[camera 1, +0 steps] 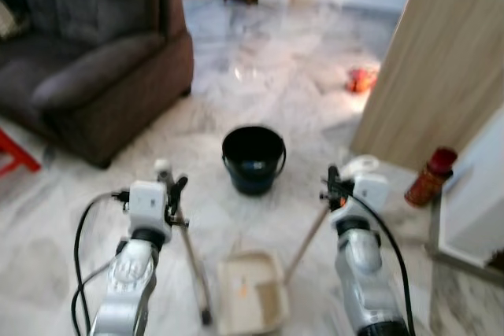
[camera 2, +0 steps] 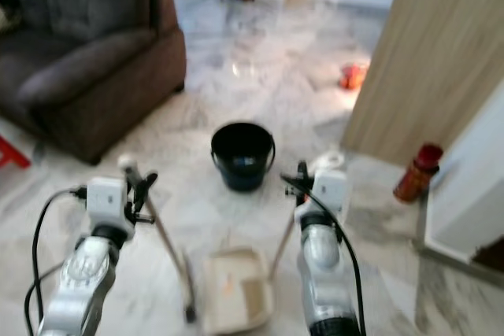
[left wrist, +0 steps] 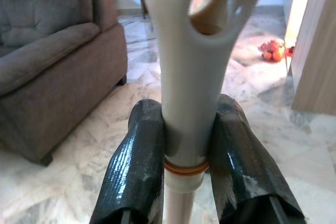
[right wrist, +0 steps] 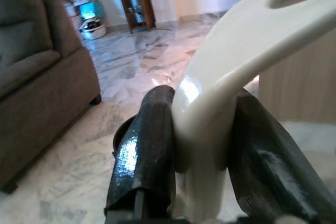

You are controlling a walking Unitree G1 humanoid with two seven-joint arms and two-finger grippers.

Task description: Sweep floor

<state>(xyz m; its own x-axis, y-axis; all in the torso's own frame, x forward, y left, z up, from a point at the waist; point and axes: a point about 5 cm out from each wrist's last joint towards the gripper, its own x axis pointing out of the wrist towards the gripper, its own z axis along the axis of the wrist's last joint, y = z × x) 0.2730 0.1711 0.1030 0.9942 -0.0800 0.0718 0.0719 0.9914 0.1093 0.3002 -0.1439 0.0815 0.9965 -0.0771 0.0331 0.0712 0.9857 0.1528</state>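
From the head camera you see your left gripper [camera 1: 175, 194] closed on the top of the broom handle [camera 1: 191, 261], which slants down and away from the fingers to the marble floor [camera 1: 260, 76]. Your right gripper [camera 1: 334, 186] clamps the dustpan handle [camera 1: 309, 241]; the cream dustpan [camera 1: 252, 293] lies on the floor between both arms. A black bucket [camera 1: 253, 159] stands beyond both fingertips, a brown sofa [camera 1: 87, 53] farther off.

In your left wrist view, both black fingers [left wrist: 136, 166] press against the white grip [left wrist: 191, 77].

In your right wrist view, the fingers [right wrist: 149, 150] pinch the curved cream loop [right wrist: 236, 72].
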